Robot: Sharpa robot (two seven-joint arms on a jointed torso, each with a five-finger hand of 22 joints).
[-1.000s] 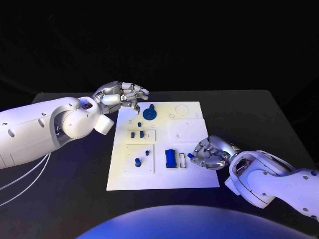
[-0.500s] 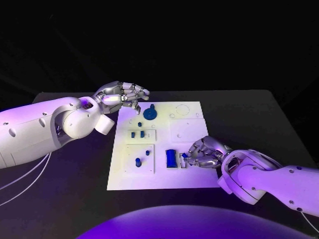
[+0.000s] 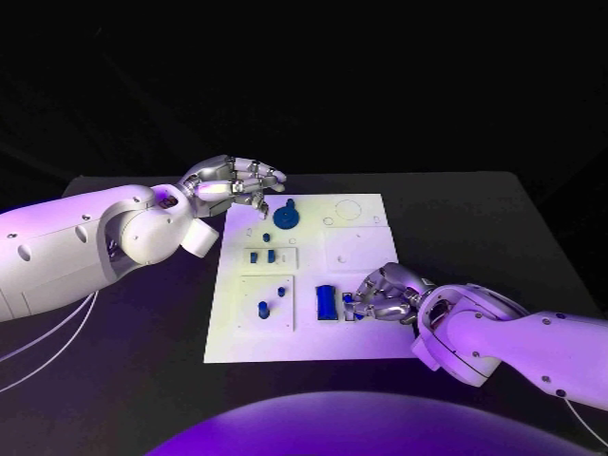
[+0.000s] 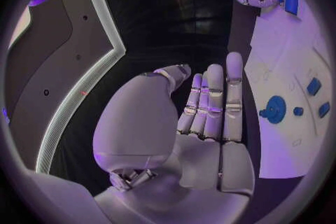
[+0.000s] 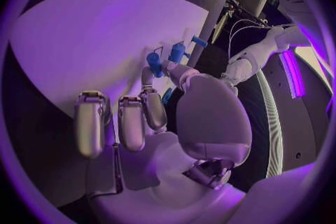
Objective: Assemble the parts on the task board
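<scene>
One white task board (image 3: pixel 366 249) in the middle of the black desk (image 3: pixel 496 218). On it: one round blue gear (image 3: pixel 286 216) near the far edge, two small blue pegs (image 3: pixel 260 256) side by side mid-board, two small blue pegs (image 3: pixel 263 309) nearer, one larger blue block (image 3: pixel 326 302) beside them. No legible writing. Left hand (image 3: pixel 236 182) at the board's far corner, fingers loosely curled, holding nothing. Right hand (image 3: pixel 387 294) just beside the block, a small blue part (image 3: pixel 350 298) at its fingertips; a firm grip cannot be told.

Left hand (image 3: pixel 236 182) empty, right hand (image 3: pixel 384 293) curled.
</scene>
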